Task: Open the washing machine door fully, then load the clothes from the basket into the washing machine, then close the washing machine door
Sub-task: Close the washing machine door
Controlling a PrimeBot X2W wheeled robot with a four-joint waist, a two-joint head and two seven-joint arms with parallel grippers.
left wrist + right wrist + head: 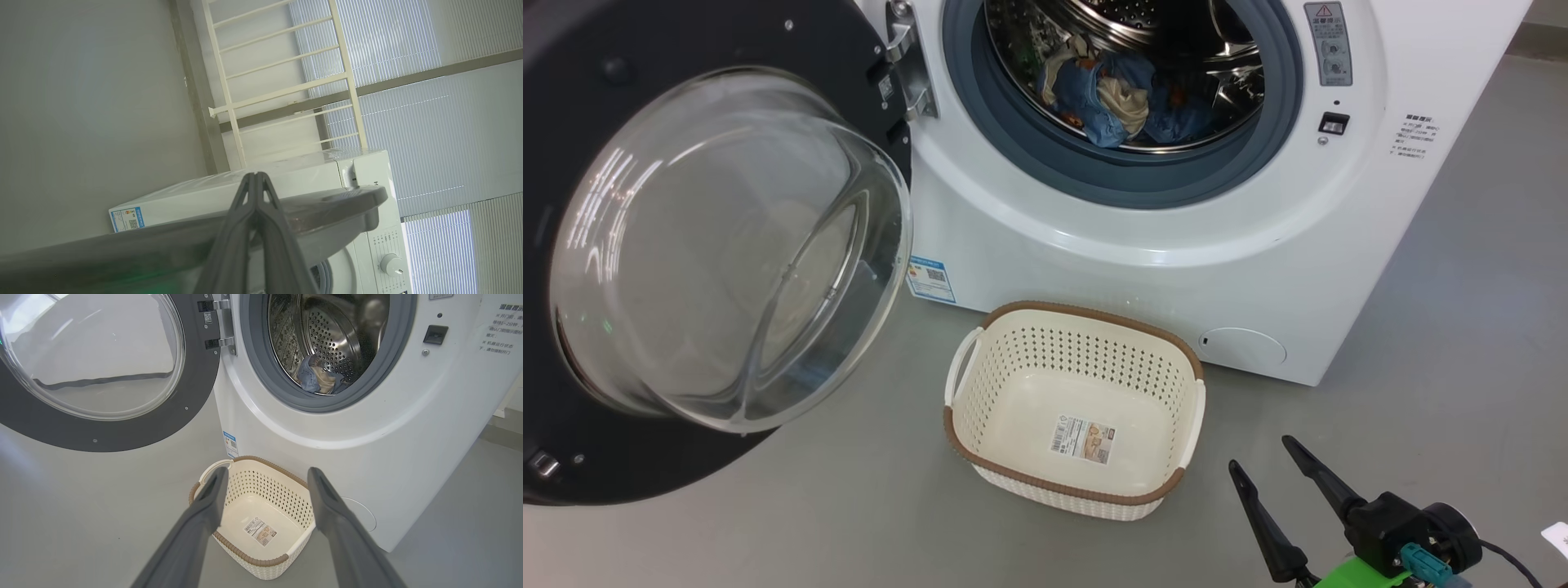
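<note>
Washing machine door (686, 49) stands open, upper left. Clothes (1111, 102) lie inside washing machine (1176, 278), top centre. Basket (1072, 492) on floor, lower centre. Right gripper (1260, 453), lower right, fingers apart; left gripper (255, 176) fingers pressed together.

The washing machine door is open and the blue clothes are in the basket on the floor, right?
Not quite. The basket on the floor has just a sticker in it. The clothes lie inside the washing machine, as the head view shows. The door is open, as you said.
</note>
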